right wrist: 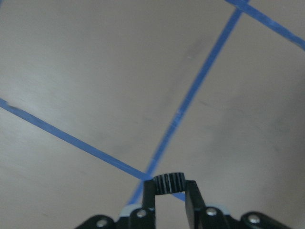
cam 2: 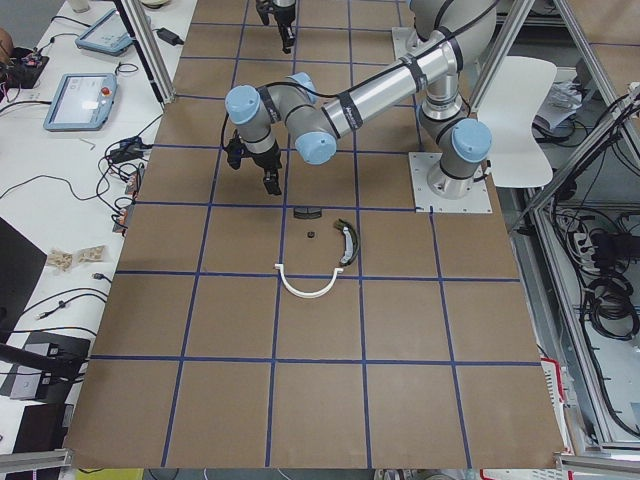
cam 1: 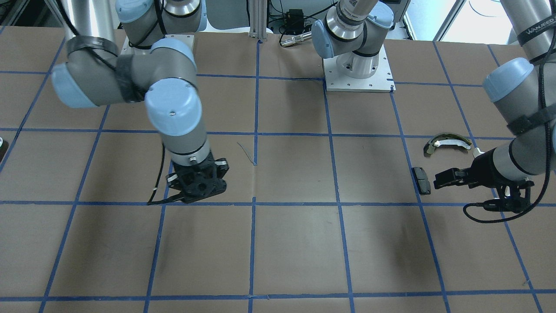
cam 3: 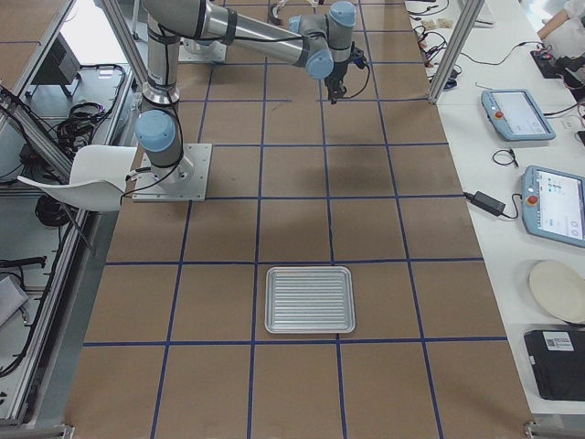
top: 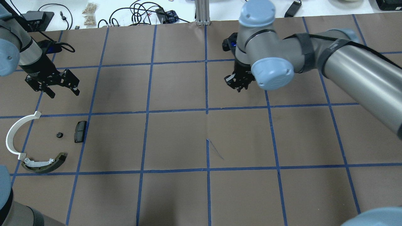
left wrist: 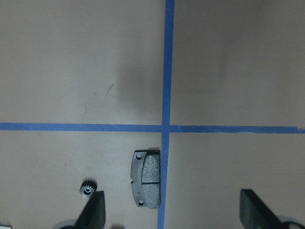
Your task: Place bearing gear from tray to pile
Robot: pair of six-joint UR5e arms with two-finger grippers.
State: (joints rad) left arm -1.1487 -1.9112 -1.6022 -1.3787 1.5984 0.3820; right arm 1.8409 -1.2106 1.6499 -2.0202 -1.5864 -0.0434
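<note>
My right gripper (right wrist: 169,191) is shut on a small black bearing gear (right wrist: 168,182) and holds it above the bare brown table, near a blue tape crossing. In the overhead view it (top: 240,85) hangs at the far middle. The pile lies at the table's left end: a white arc (top: 12,135), an olive-edged shoe (top: 47,163), a black pad (top: 80,131) and another small black gear (top: 59,135). My left gripper (top: 63,93) is open and empty, just beyond the pile. Its wrist view shows the pad (left wrist: 146,178) and the gear (left wrist: 87,187) below it.
A ribbed metal tray (cam 3: 309,300) lies at the table's right end, with nothing showing in it. Blue tape lines grid the brown table (top: 176,138). Cables and tablets sit on the white bench beyond the far edge (top: 138,12).
</note>
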